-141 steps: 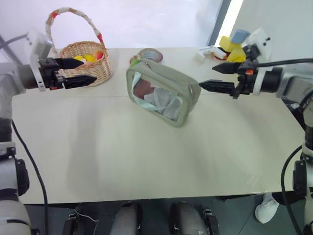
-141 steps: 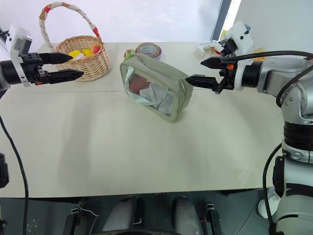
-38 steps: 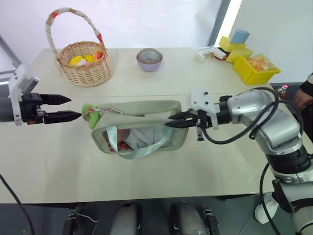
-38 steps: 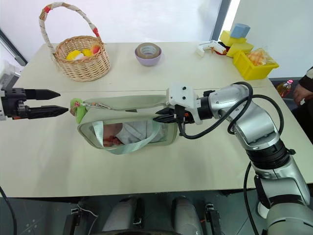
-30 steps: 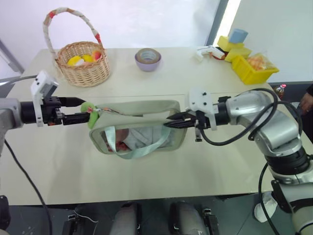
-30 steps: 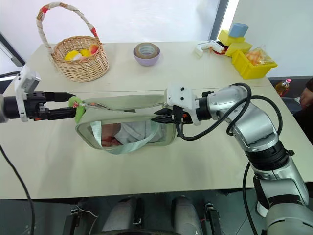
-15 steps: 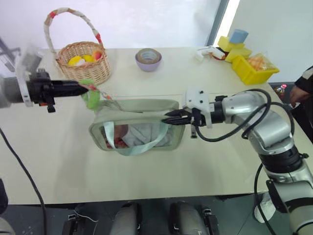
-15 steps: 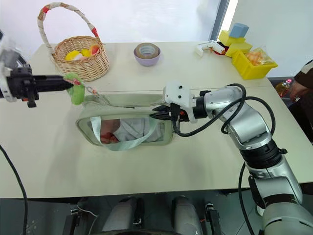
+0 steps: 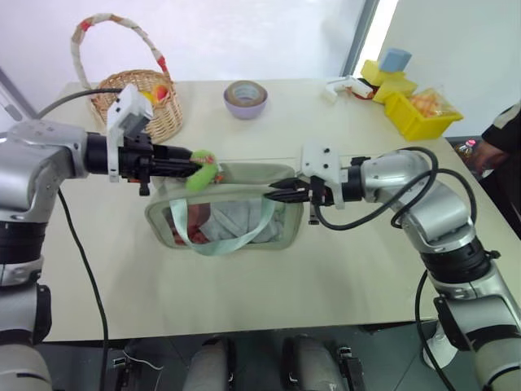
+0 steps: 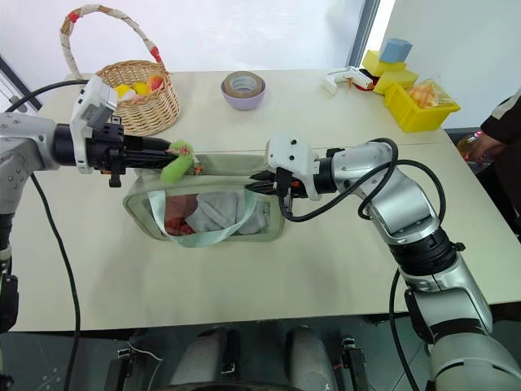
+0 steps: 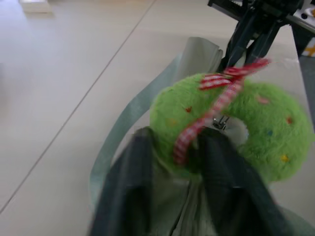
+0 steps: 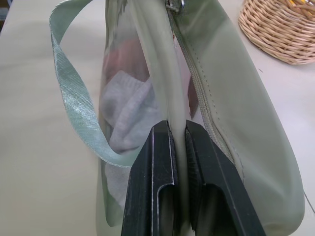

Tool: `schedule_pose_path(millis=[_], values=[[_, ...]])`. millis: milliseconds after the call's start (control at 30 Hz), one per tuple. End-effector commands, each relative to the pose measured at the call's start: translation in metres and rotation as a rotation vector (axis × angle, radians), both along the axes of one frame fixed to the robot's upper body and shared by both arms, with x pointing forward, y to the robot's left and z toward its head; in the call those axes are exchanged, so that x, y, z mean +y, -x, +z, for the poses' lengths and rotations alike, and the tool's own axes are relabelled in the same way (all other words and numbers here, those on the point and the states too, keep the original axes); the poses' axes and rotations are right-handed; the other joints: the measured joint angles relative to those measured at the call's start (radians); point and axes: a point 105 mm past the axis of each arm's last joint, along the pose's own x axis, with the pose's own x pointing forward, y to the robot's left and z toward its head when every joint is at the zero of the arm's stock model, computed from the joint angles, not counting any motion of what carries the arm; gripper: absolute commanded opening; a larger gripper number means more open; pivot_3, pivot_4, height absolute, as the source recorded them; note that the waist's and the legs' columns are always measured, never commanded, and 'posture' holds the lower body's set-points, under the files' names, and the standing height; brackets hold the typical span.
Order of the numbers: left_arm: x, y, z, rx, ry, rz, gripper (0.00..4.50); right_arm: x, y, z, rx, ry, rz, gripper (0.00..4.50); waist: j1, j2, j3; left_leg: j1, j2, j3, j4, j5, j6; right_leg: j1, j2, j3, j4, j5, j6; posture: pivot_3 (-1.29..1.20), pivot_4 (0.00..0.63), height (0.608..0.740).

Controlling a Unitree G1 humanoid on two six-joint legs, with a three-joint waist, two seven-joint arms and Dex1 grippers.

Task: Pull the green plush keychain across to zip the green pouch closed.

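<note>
R gripper [image 10: 254, 184] pinches green pouch [image 10: 244, 213] end seam as anchor, while L gripper [image 9: 195, 169] holds green plush keychain [image 9: 203, 173] betw its fingers, partway along zip toward R.

No text, label, brand, number or sign is showing legibly anywhere.
</note>
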Motion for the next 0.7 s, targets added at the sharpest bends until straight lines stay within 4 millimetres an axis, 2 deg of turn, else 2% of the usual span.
schedule_pose_path(millis=[33,100,133,267,400,567,700], values=[[0.004,0.004,0.027,-0.099,-0.003,0.009,3.38,0.003,0.001,0.007,-0.034,-0.019,0.0,0.0,0.0,0.0,0.0,0.0,0.0,0.0,0.0,0.0,0.0,0.0,0.0,0.0,0.0,0.0,0.0,0.0,0.15,0.739],[0.009,0.005,0.033,-0.12,-0.022,0.031,4.39,0.003,0.001,0.006,-0.03,-0.023,0.001,0.0,-0.003,0.0,0.0,0.0,0.0,0.0,0.0,0.0,0.0,0.0,0.0,0.0,0.0,0.0,0.0,0.0,0.15,0.739],[0.014,0.006,0.037,-0.129,-0.031,0.047,4.48,0.004,0.0,0.006,-0.028,-0.025,0.002,0.0,-0.004,0.0,0.0,0.0,0.0,0.0,0.0,0.0,0.0,0.0,0.0,0.0,0.0,0.0,0.0,0.0,0.15,0.739],[0.04,0.021,0.052,-0.128,-0.085,0.12,4.48,0.005,-0.001,0.004,-0.02,-0.03,0.016,0.0,-0.008,0.0,0.0,0.0,0.0,0.0,0.0,0.0,0.0,0.0,0.001,0.0,0.0,0.0,0.0,0.0,0.15,0.739],[0.058,0.044,0.032,-0.027,-0.151,0.143,4.48,0.005,-0.005,0.003,-0.024,-0.029,0.021,0.0,-0.005,0.0,0.0,0.0,0.001,0.0,-0.001,0.0,0.0,-0.001,0.0,0.0,0.0,0.0,0.0,0.0,0.15,0.739],[0.042,0.068,0.003,0.061,-0.14,0.094,4.48,0.006,-0.005,0.001,-0.017,-0.03,0.04,0.0,0.001,0.0,0.0,0.001,0.003,0.0,0.0,-0.002,0.003,0.001,0.0,0.0,0.0,0.0,0.0,0.0,0.15,0.739],[0.039,0.059,-0.018,0.024,-0.172,0.136,4.48,0.006,-0.004,0.0,-0.015,-0.026,0.047,0.0,0.0,0.0,0.0,0.001,0.002,-0.001,0.0,-0.002,0.003,0.001,-0.001,0.0,0.0,0.0,0.0,0.0,0.15,0.739]])
